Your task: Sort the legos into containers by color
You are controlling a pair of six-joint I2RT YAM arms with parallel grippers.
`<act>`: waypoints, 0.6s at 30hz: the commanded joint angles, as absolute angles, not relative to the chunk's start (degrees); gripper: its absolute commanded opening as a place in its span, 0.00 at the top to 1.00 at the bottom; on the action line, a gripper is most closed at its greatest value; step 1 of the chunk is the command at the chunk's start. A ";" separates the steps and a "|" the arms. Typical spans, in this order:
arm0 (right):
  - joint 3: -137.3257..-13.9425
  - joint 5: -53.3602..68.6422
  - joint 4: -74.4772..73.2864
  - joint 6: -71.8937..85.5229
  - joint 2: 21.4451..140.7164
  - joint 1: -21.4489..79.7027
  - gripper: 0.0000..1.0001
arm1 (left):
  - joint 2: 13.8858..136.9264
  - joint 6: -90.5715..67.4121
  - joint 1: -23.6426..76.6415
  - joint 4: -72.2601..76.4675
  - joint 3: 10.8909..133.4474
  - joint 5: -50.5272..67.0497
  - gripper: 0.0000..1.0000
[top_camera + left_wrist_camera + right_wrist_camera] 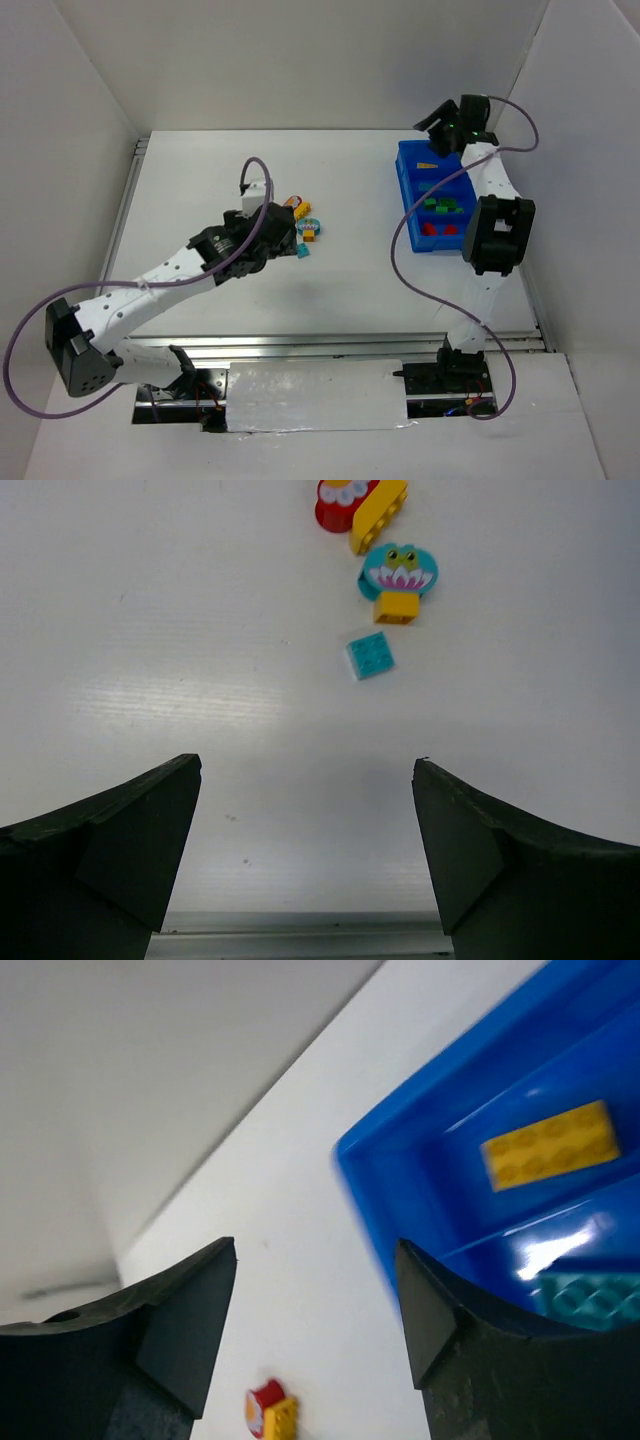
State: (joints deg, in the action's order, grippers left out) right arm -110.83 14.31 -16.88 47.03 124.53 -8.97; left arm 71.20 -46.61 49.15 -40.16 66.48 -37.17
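Note:
Loose legos lie mid-table: a small teal brick (370, 657), a round teal frog-faced piece (400, 570) on an orange-yellow brick (396, 607), a long yellow brick (378, 517) and a round red piece (340, 502). The cluster (307, 225) lies just right of my left gripper (278, 240), which is open and empty (307, 765), short of the teal brick. The blue bin (408, 190) holds a yellow brick (548, 1145), teal (590, 1300), green (445, 207) and red (437, 229) bricks in separate compartments. My right gripper (442, 122) is open and empty (316, 1245) above the bin's far left corner.
White walls enclose the table on the left, back and right. A metal rail (300, 345) runs along the near edge, seen also at the bottom of the left wrist view (300, 920). The right arm's cable (400, 250) loops left of the bin.

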 commanded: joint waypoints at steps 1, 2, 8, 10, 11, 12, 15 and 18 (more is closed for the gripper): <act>-108.31 7.05 -23.37 34.04 110.49 3.56 0.27 | 75.40 -49.64 48.61 -42.87 75.39 -42.52 0.01; -105.93 5.38 -23.55 30.62 107.69 6.04 0.25 | 76.28 -51.83 47.65 -45.24 76.89 -45.24 0.01; -96.24 -2.54 -26.43 29.78 106.78 20.29 0.26 | 78.67 -62.22 37.21 -57.39 82.18 -41.76 0.01; -96.15 -6.91 -30.12 32.41 107.75 25.63 0.26 | 76.47 -63.37 34.99 -57.48 80.17 -41.75 0.01; -96.24 -8.68 -31.63 33.13 108.10 27.66 0.26 | 75.25 -63.37 34.46 -57.13 79.20 -42.44 0.00; -96.33 -10.18 -32.95 33.83 108.71 29.43 0.26 | 72.62 -64.59 33.93 -57.39 77.45 -42.89 0.01; -93.27 -13.88 -36.04 36.30 110.21 36.28 0.26 | 67.16 -64.69 31.74 -56.87 73.75 -43.16 0.00; -87.83 -12.22 -32.88 34.72 110.21 40.33 0.27 | 61.54 -61.28 30.68 -53.71 69.89 -41.76 0.01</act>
State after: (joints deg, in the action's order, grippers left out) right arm -91.37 -9.17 -31.18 34.81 110.30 36.51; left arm 67.05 -62.06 31.73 -55.27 71.75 -41.63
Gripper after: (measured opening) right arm 0.732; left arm 0.994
